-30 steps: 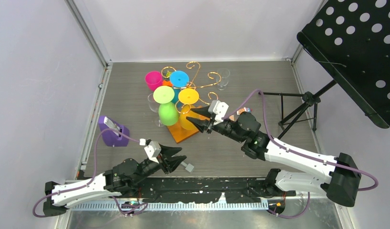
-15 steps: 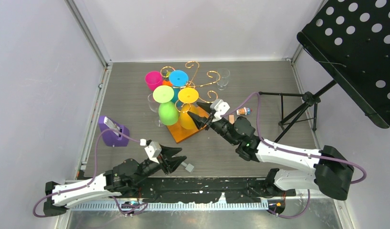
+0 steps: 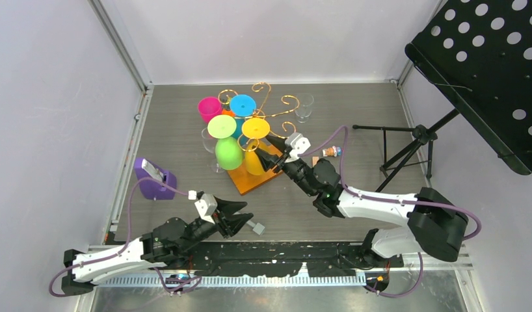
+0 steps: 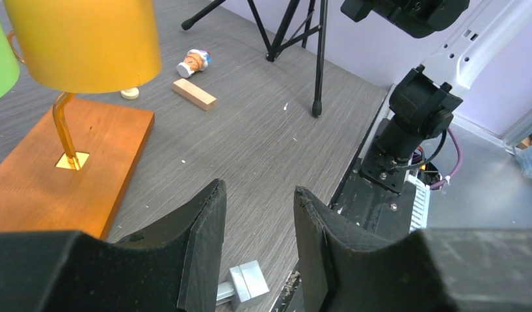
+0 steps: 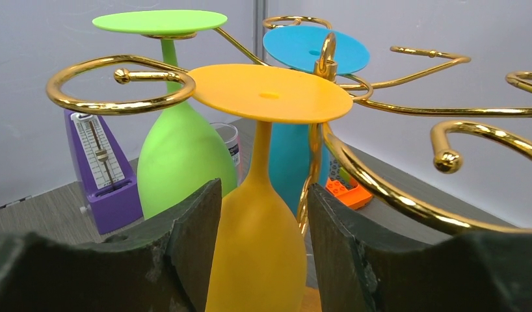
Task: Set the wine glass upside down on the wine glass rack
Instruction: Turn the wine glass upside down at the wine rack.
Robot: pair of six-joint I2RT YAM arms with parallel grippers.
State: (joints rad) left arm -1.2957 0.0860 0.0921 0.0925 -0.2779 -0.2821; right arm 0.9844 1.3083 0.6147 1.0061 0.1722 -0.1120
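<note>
I'd spread wider & back straight out, w/o nudging bowl or gold scrolls: left gripper hovers half-spread, empty (nearest me), while right gripper jaws flank the yellow wine glass bowl, pinching or clear I can't tell, as it hangs foot-up on the wine glass rack.
</note>
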